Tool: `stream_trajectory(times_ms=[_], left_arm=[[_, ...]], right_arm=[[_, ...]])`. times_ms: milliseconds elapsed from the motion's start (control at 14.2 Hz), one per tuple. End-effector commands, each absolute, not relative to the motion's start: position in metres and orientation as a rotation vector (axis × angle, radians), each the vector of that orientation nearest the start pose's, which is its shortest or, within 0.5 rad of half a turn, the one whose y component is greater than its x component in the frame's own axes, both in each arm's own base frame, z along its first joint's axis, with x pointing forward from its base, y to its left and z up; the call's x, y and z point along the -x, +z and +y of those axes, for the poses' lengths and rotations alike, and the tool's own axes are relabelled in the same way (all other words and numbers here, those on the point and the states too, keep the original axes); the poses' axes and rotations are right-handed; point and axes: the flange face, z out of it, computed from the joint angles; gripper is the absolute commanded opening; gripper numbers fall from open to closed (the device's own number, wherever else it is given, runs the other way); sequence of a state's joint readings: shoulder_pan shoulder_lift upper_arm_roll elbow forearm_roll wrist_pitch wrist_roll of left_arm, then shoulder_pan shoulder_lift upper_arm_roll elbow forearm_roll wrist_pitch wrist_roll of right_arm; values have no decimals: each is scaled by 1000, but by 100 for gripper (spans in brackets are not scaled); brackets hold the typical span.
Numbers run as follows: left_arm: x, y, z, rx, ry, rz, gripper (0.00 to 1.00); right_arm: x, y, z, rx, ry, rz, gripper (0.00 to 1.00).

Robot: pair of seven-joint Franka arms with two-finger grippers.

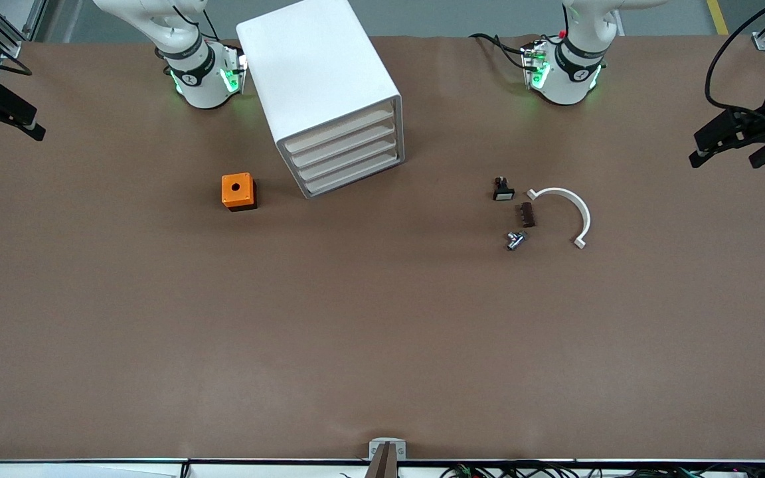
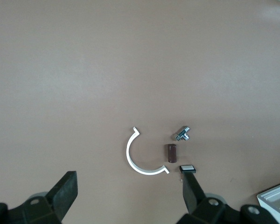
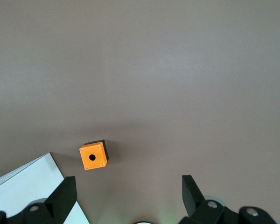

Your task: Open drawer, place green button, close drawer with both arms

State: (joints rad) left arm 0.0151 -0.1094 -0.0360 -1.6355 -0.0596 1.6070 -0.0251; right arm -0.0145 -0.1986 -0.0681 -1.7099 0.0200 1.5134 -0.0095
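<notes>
The white cabinet (image 1: 326,86) stands between the arm bases, with its four drawers all shut. The drawer (image 1: 356,178) is the lowest one, with a cream front. No green-capped button shows in any view. My left gripper (image 1: 721,149) hangs open and empty over the left arm's end of the table. In the left wrist view its gripper (image 2: 128,186) stands wide apart above the small parts. My right gripper (image 1: 20,123) hangs open and empty over the right arm's end. In the right wrist view its gripper (image 3: 128,186) is wide open above bare table near the orange box (image 3: 93,156).
The orange cube with a round hole (image 1: 238,191) sits beside the cabinet toward the right arm's end. Toward the left arm's end lie a black part with a white cap (image 1: 503,190), a brown block (image 1: 527,214), a small silvery part (image 1: 514,240) and a white half-ring (image 1: 572,209).
</notes>
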Motion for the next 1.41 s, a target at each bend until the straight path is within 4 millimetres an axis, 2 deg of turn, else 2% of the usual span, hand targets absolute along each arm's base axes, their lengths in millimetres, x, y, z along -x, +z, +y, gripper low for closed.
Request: stream_trajectory(times_ms=[0,424,1343], left_arm=[[-518,667,-15,3175,-104,17,99],[-523,654,-18,3179,-33,25,99],[-523,658,-18,3180,-45,20,100]], right_arm=[[-478,660,-38,3091,-30,125,100],[-478,660,-33,3084,-33,115,100],[-476,660,-24,3067,-15,112,100]])
